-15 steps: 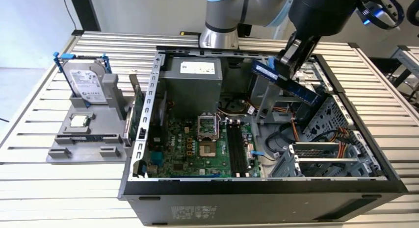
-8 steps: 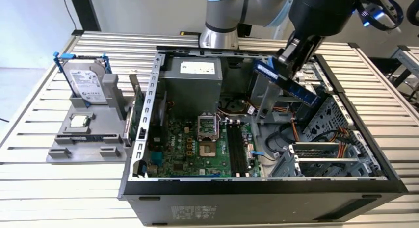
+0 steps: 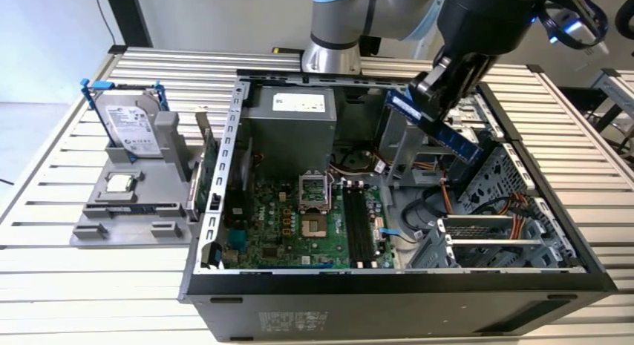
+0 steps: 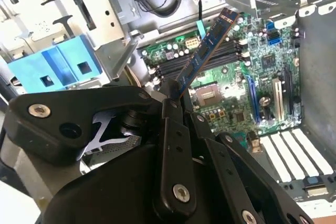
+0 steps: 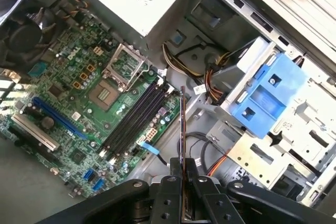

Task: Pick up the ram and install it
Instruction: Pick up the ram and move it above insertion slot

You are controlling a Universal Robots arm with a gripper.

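one ram clamped in tool — tilted, above open case

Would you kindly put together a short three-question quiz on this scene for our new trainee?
1. True or false: the slim, dark ram stick already sits in the black memory slots.
2. Fill in: the black gripper is shut on the ____.
3. Where does the silver hard drive with blue brackets stand? A in the gripper; B on the grey plastic holder at the exterior view's left; C across the memory slots.
Key: 1 false, the memory slots are empty; 2 ram stick; 3 B.
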